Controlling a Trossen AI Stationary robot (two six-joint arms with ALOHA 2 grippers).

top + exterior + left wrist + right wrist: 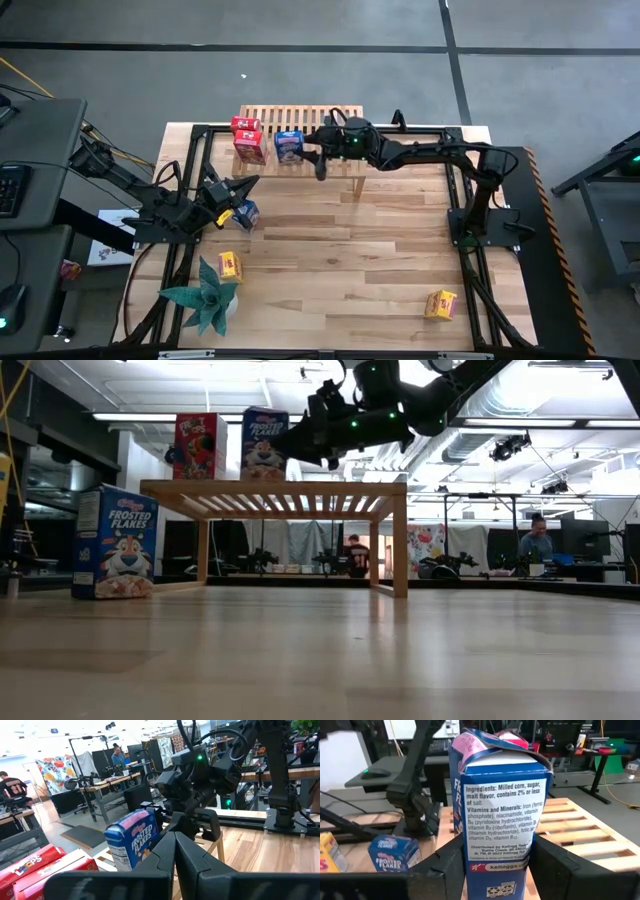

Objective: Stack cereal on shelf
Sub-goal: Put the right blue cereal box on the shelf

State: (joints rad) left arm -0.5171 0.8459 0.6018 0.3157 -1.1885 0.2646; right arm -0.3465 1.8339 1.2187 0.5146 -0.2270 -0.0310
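The right gripper [312,148] reaches over the shelf [340,115], its fingers parted on either side of a blue Frosted Flakes box [502,815] that stands upright on the slats; whether they press it I cannot tell. Just beyond that box stand two red boxes [246,137]. A clean release means backing straight away without tipping it. The left gripper [242,190], fingers together, waits right above a second blue box [246,214] on the table.
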